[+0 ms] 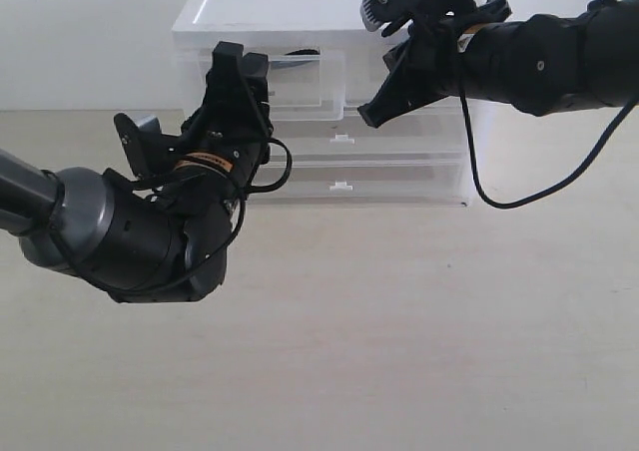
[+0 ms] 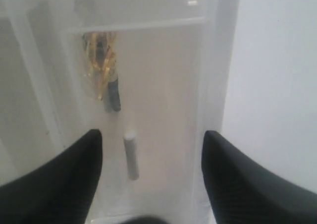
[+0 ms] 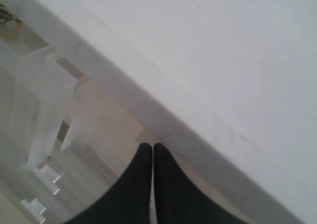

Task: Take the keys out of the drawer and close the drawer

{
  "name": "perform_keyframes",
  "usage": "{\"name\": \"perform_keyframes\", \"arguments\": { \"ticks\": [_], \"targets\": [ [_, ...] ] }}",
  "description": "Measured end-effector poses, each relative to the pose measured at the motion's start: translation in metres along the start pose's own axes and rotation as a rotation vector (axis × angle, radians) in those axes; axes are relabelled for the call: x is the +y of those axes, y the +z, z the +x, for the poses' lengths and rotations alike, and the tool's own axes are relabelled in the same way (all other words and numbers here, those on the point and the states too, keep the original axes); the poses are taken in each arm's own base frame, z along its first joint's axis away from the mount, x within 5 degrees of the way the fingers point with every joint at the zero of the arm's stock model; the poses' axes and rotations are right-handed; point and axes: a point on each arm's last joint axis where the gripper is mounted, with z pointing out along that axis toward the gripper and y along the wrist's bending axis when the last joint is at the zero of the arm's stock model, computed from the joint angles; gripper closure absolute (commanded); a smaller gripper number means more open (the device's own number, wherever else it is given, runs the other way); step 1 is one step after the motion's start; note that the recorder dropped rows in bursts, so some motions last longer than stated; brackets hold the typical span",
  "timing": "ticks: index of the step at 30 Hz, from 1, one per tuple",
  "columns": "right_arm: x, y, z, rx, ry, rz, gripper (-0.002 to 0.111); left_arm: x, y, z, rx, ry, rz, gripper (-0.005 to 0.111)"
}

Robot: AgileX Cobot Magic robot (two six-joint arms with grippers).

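The drawer (image 1: 300, 84) is the upper left one of a translucent white unit and stands pulled out a little. Its small white tab handle (image 2: 130, 154) lies between the wide-apart fingers (image 2: 74, 177) of my left gripper (image 2: 152, 135), which is open and holds nothing. The keys (image 2: 102, 70), gold pieces on a dark cord, show blurred through the plastic inside the drawer; a gold bit (image 3: 7, 21) also shows in the right wrist view. In the exterior view my left gripper (image 1: 205, 107) is right in front of the drawer. My right gripper (image 1: 369, 117) (image 3: 151, 147) is shut and empty beside the unit's top edge.
Below the small drawers are two full-width drawers with tabs (image 1: 342, 138) (image 1: 342, 186). The matching right-hand small drawer (image 1: 414, 112) is behind my right arm. A black cable (image 1: 479, 177) hangs from the right arm. The beige tabletop (image 1: 399, 331) spreads in front; a white wall (image 1: 80, 32) stands behind.
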Motion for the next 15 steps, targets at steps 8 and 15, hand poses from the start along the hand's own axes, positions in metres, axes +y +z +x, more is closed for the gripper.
{"name": "perform_keyframes", "arguments": {
  "ticks": [8,15],
  "targets": [
    [0.0,0.0,0.0,0.0,0.0,0.0,0.109,-0.0012,0.001,0.0,0.018,0.009,0.016,0.052],
    [0.0,0.0,0.0,0.0,0.001,0.0,0.109,-0.0033,-0.0006,0.0012,0.043,0.027,0.054,0.06]
  ]
}}
